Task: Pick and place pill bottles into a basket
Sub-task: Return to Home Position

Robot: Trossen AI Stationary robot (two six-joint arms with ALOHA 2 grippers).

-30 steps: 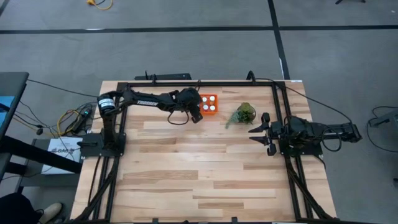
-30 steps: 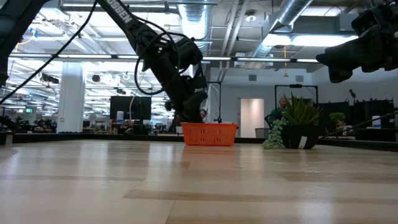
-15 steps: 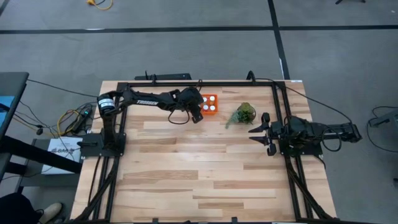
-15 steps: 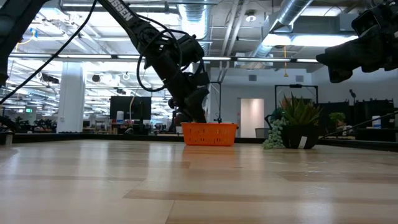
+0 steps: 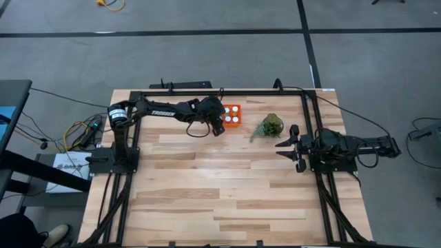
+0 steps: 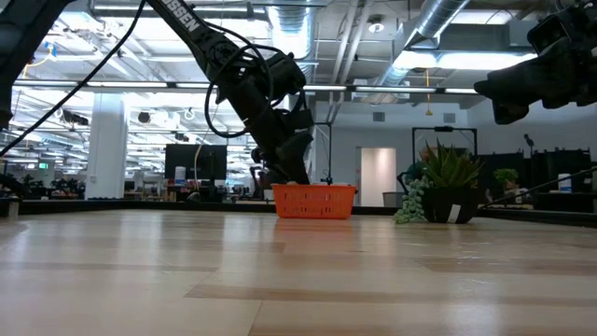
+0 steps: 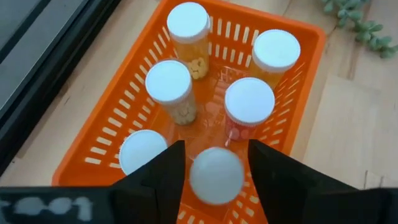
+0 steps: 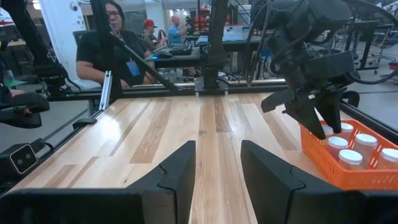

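Around your light wooden table (image 5: 220,200), a grey floor (image 5: 207,62) crossed by dark tape lines (image 5: 172,32), a yellow cable (image 5: 110,4) at its far edge, beyond it an open hall, bare ceiling ducts (image 6: 280,23), a bright light panel (image 6: 434,59), a white column (image 6: 105,140), a pale doorway (image 6: 378,175) — and a seated person (image 8: 115,50).

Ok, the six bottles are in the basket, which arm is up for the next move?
Left. The left gripper hangs open over the basket holding six pill bottles, so it should retract. The right gripper sits open near the right edge of the table.
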